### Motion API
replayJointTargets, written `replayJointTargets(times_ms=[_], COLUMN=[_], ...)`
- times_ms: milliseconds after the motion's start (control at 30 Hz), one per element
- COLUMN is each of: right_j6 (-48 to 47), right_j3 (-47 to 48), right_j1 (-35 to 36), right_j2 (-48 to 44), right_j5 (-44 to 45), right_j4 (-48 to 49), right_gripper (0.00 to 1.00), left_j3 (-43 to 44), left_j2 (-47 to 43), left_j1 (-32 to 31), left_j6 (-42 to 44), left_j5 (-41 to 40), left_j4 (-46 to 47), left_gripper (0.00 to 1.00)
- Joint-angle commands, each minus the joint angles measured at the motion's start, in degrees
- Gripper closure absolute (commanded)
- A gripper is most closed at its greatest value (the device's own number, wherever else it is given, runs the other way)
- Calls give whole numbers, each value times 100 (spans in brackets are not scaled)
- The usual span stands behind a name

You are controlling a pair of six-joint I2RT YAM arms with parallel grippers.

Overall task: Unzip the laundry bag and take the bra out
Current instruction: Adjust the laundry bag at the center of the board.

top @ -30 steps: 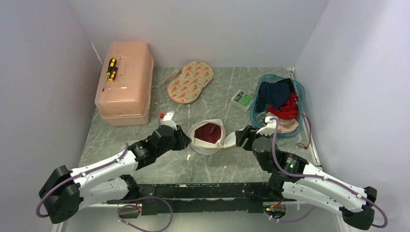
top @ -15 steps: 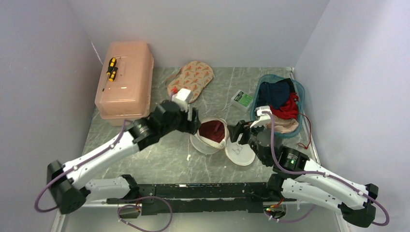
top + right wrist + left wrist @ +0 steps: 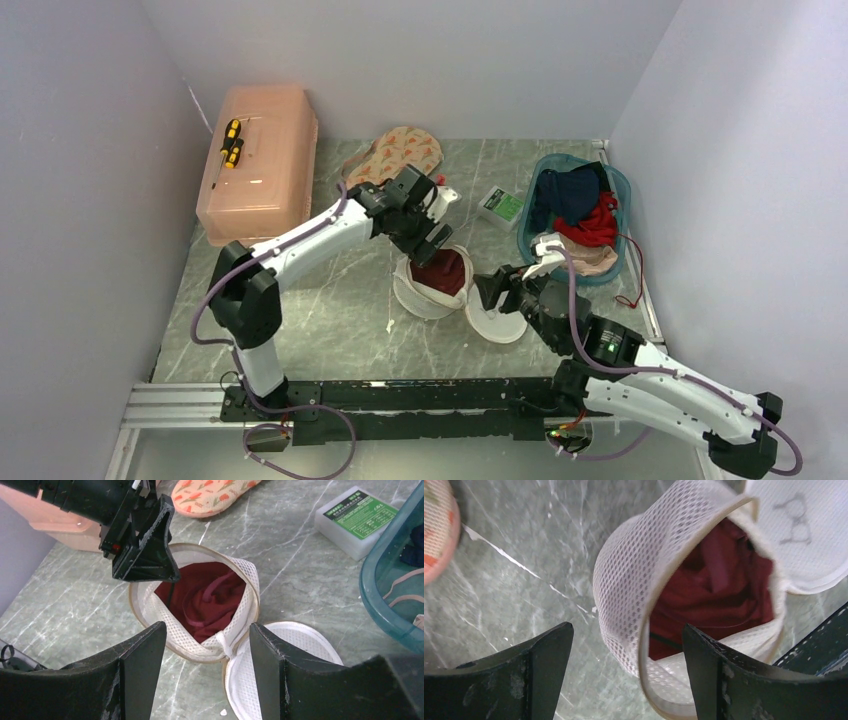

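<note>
Bench (image 3: 330, 320) walled on three sides; bare stone left and front of the laundry bag (image 3: 410, 296), right side tighter (teal basket (image 3: 387, 587) near, small green-label box (image 3: 501, 206) behind). One bag, mid-bench, mouth open; its one lid (image 3: 497, 322) lies flat beside it, touching the rim. One bra (image 3: 440, 272), dark maroon, inside the bag. Two tools, both spread: left tool (image 3: 626, 629) straddles the bag's mesh wall, one finger outside, one over the bra; contact unclear from the wrist view. Right tool (image 3: 207, 627) hovers near bag and lid, gripping nothing. Far-left edge: one pink box (image 3: 258, 170), two screwdrivers (image 3: 231, 142) on top.
</note>
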Motion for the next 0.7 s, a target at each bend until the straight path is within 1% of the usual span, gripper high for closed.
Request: replayJointTargets(times_ms=[0,100,167,267,333,367,433,533,600,667], right_j6=[100,112,153,350,608,747,999,1319,1478,1639], right_j3=[-95,-146,-186,-272,-316,-330,-342,-320,-335,-425], right_j1=[15,10,9,14,9,6,5,-35,-121,-338], right_j2=[-164,-189,-165,-108,-73,-55,-14,105,199,290], right_j5=[-94,-80,-70,-40,89,152,256,374,304,37], right_j4=[-100,-123,-95,-46,-71,-95,-135,-153,-43,187], right_gripper=[35,35,35,34,32,31,29,28,27,27], left_j3=[240,324,334,275,118,-6,-374,-1202,-1876,-2702], left_j2=[104,245,274,189,-19,-162,-558,-1334,-1954,-2488], left_j1=[272,280,284,290,305,301,317,336,343,348], left_j6=[344,299,193,-10,-299,-465,-863,-1616,-2256,-3175], left_j5=[669,875,906,931,977,991,897,705,366,-15], left_j4=[-328,-346,-286,-196,-5,126,522,1353,2035,2523], left_gripper=[16,23,35,69,91,97,97,97,97,97])
